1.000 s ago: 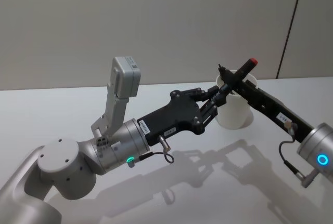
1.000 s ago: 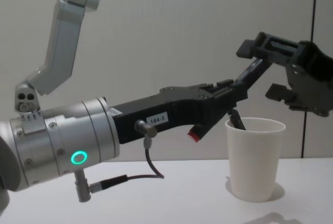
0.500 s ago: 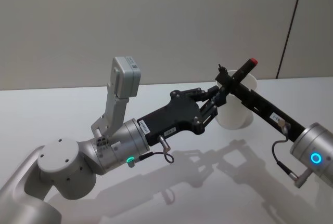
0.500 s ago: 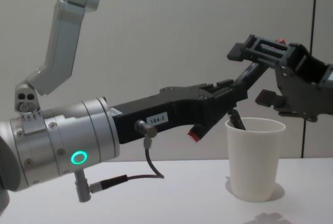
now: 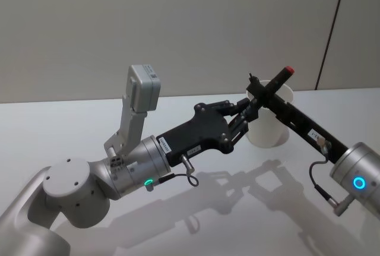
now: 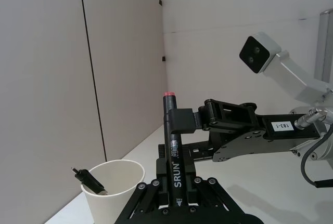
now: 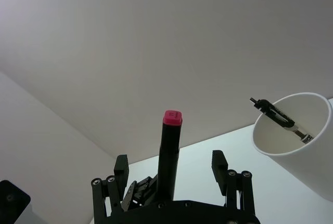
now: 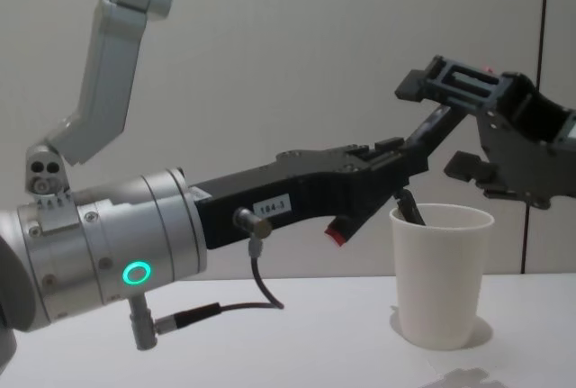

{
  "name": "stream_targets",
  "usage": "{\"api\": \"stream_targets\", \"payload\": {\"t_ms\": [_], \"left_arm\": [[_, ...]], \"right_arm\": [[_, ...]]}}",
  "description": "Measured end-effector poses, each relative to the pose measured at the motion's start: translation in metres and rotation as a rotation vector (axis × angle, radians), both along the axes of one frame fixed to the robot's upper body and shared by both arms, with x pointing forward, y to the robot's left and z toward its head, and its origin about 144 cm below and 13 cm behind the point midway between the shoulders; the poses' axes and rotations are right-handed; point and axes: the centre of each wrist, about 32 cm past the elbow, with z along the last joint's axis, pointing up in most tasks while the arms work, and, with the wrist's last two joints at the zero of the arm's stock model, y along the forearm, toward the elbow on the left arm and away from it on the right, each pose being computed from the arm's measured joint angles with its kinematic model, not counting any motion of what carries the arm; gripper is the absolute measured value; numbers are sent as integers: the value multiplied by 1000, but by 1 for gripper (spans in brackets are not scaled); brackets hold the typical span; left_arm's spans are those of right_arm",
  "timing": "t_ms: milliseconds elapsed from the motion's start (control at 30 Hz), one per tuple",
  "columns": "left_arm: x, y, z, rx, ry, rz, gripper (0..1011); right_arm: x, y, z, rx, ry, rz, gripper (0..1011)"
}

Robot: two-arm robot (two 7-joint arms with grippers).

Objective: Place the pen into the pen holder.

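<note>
Pen: black marker with red cap (image 5: 272,85), tilted, upper right of the head frame, near the cup's rim.
Left end effector (image 5: 246,113): clamped on the marker's barrel.
Right end effector (image 7: 170,160): fingers apart, straddling the capped end.
Pen holder: white paper cup (image 8: 441,280) on the grey desk (image 5: 71,125), with a second black pen (image 7: 281,120) inside.

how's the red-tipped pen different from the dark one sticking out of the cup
The red-tipped pen is thick with a red end; the dark pen is slimmer, with no red showing. The red-tipped pen is held in the air, clamped in the left gripper, with the right gripper open on either side of it; the dark pen sits in the white cup, leaning on its rim with one end poking out. Both are mostly black.
</note>
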Motion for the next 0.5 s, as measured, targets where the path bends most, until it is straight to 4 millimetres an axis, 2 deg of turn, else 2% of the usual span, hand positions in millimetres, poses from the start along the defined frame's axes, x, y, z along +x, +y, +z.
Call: {"api": "stream_targets", "payload": {"t_ms": [500], "left_arm": [[0,0,0,0,0,0,182]], "right_arm": [[-5,2,-2,-22,-47,-36,1002]]}}
